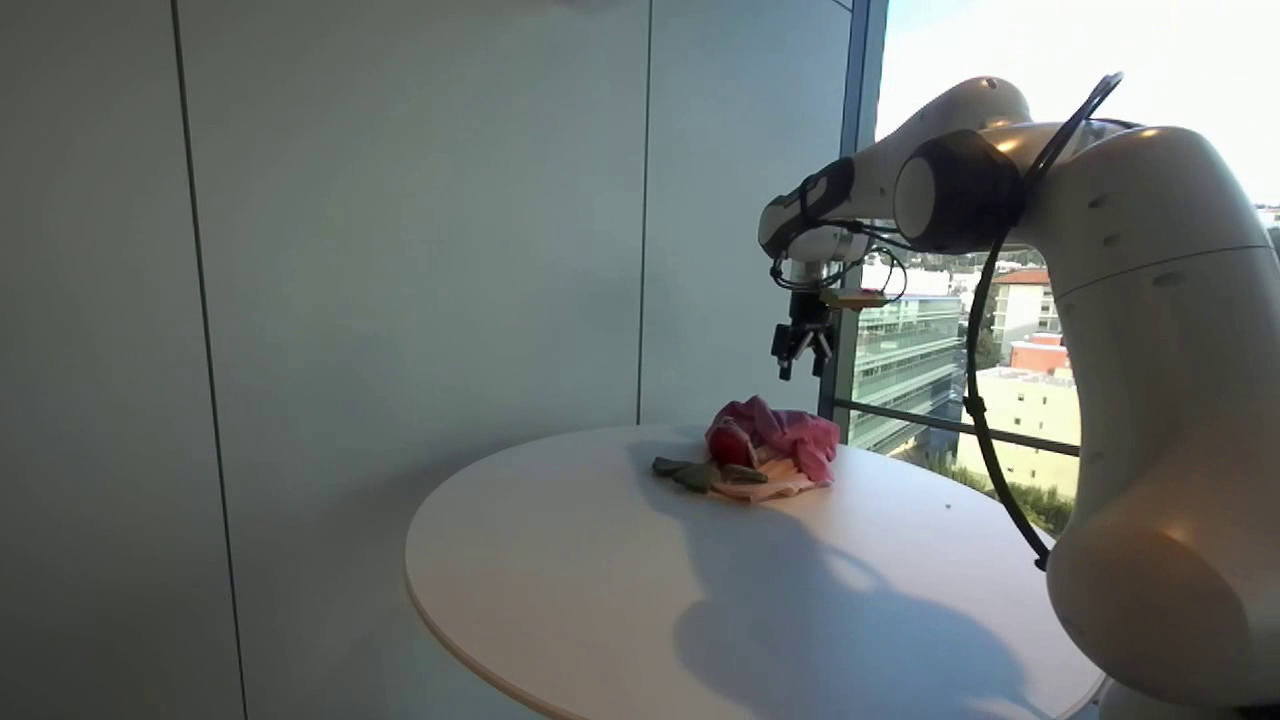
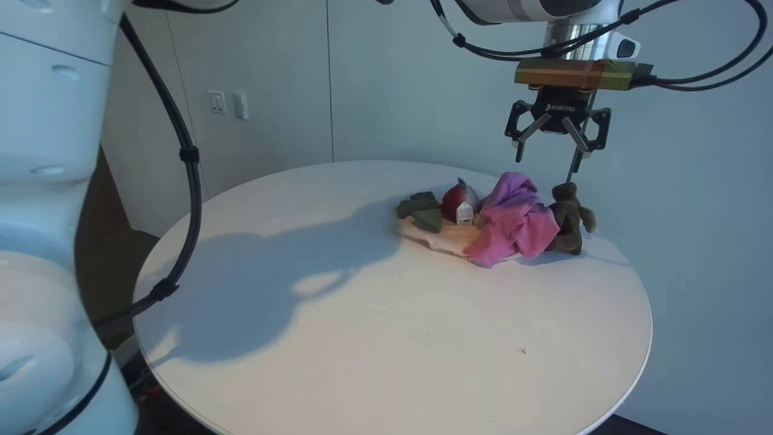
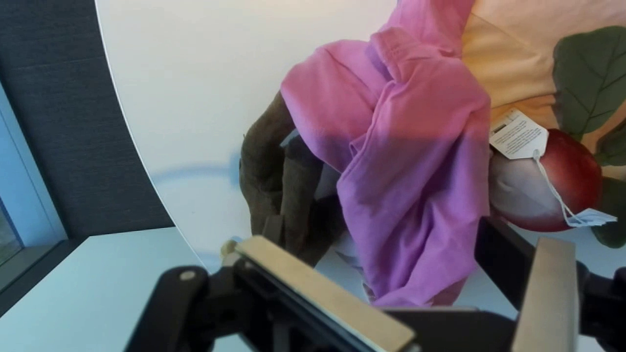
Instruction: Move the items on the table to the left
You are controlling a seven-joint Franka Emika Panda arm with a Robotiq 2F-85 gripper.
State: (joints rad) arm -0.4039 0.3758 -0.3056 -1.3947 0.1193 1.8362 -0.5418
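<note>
Pink-purple cloth [image 3: 411,161], one: lying crumpled, it is partly covering a brown plush toy [image 3: 261,166], whose limbs are poking out beside it. Radish-shaped toy [image 3: 574,166], red and white, one: it is resting just beside the cloth, a white tag [image 3: 520,136] tied to it by string [image 3: 548,182]. Green leaves [image 3: 589,73], several: they are lying next to the radish-shaped toy, over peach-orange fabric [image 2: 441,235] that is spreading beneath. Whether this fabric is joining the cloth, I cannot tell. Location: all these items are sitting in one cluster on a round white surface [image 2: 392,338], towards its far edge in both exterior views. Robot arm [image 1: 1160,330], one: it is arching over the surface and casting a broad shadow [image 2: 253,290] there. Hand [image 2: 546,163], black, one: it is hanging above the cluster, released, its fingers standing wide apart. No fingertip is touching the brown plush toy. Window [image 1: 1190,70], one: it is standing behind the arm, buildings [image 1: 1030,410] showing outside.
</note>
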